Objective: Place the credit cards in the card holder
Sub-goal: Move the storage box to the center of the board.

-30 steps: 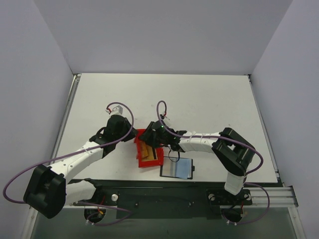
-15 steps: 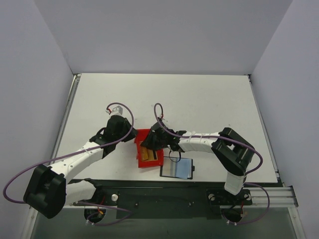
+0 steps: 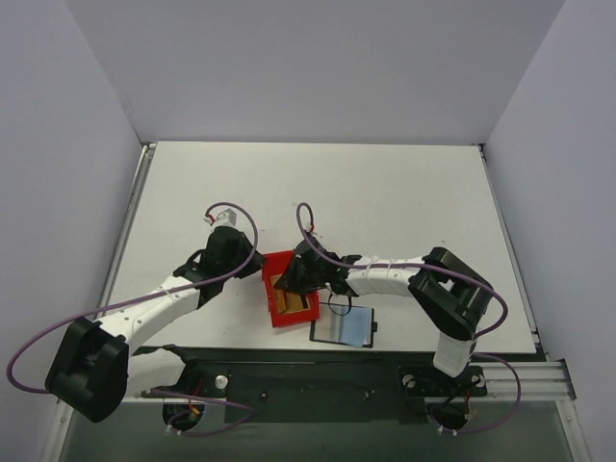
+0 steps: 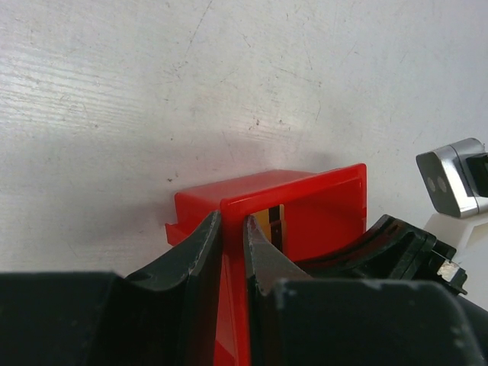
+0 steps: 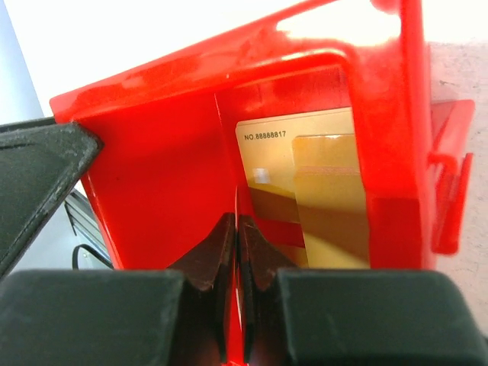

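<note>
Lifting straight up seems best: the table (image 3: pixel 404 192) gives free room, but the bin (image 5: pixel 152 175) walls stand close around my right gripper (image 5: pixel 236 229). My left gripper (image 4: pixel 232 225) clamps one bin wall. The holder (image 3: pixel 342 327) lies open just beside the bin. The cards (image 5: pixel 305 168) lie in the bin; my right jaws are pinched shut, it seems on one card (image 5: pixel 238 204), by its thin edge

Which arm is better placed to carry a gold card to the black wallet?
Right. The right gripper is inside the red plastic bin, apparently shut on one of the thin gold-tan cards, beside the open black wallet; the left gripper clamps the bin's wall.
</note>
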{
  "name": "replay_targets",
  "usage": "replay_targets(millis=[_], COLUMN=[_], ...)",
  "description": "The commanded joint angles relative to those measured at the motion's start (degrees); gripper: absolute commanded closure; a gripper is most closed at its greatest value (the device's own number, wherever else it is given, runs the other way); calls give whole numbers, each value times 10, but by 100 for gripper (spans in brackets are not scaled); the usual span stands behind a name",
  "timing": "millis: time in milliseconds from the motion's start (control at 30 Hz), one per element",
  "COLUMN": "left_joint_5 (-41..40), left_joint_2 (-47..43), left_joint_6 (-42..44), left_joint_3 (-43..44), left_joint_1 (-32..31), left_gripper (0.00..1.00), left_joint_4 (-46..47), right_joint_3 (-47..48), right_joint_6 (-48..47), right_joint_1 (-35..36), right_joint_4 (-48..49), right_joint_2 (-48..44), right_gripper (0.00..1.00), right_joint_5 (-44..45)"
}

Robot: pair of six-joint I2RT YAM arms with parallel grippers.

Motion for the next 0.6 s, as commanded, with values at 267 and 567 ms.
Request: replay_targets(millis=[267,567], left_joint_5=[-34,-37], left_joint_2=[7,6], left_joint_6=[-7,-1], left_joint_3=[-25,-18], left_joint_1=[48,176], left_gripper=[100,100], left_joint_4=[30,33], right_joint_3=[-19,-59], right_joint_6=[-134,-177], right_joint_1=[-17,-49], right_joint_4=[-43,-30], right_joint_2=[-154,-258], right_gripper=[100,100], right_joint_5=[97,97])
